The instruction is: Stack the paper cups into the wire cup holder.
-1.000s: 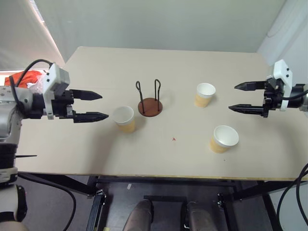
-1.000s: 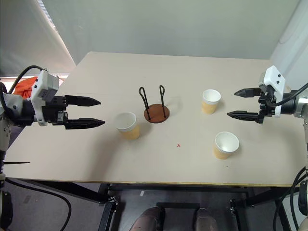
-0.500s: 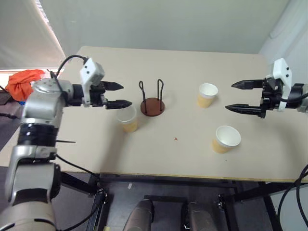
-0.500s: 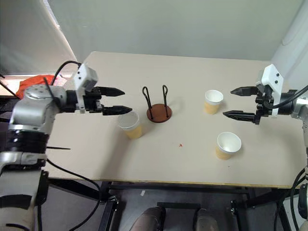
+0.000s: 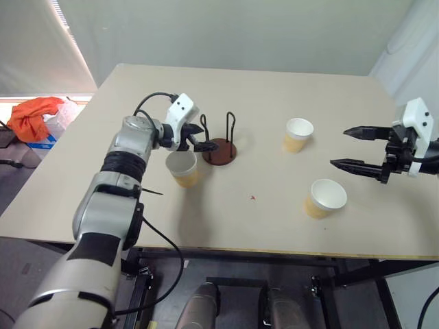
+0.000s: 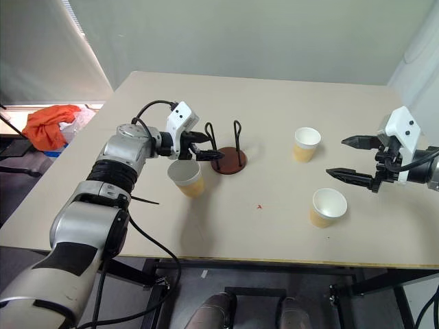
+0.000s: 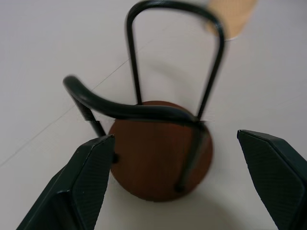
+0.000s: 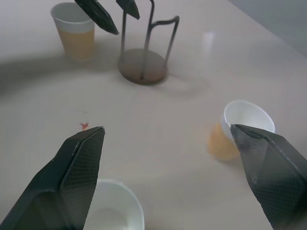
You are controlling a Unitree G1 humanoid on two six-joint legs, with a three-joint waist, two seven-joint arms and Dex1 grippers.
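Observation:
The wire cup holder (image 5: 220,146), a reddish-brown disc with two black wire loops, stands mid-table. My left gripper (image 5: 209,139) is open just left of it, fingertips beside the near loop; in the left wrist view the holder (image 7: 160,153) sits between the spread fingers (image 7: 91,177). One paper cup (image 5: 182,166) stands below that gripper. A second cup (image 5: 297,133) stands right of the holder, a third (image 5: 324,197) nearer the front. My right gripper (image 5: 341,147) hovers open and empty, right of those two cups.
The pale table (image 5: 240,89) has a small red mark (image 5: 253,197) near its middle. An orange cloth (image 5: 36,114) lies on things beyond the table's left edge. The front edge runs just below the third cup.
My left arm swung in from the table's left side, past the near cup, up to the holder. The right gripper drew back a little to the right. Both stayed open.

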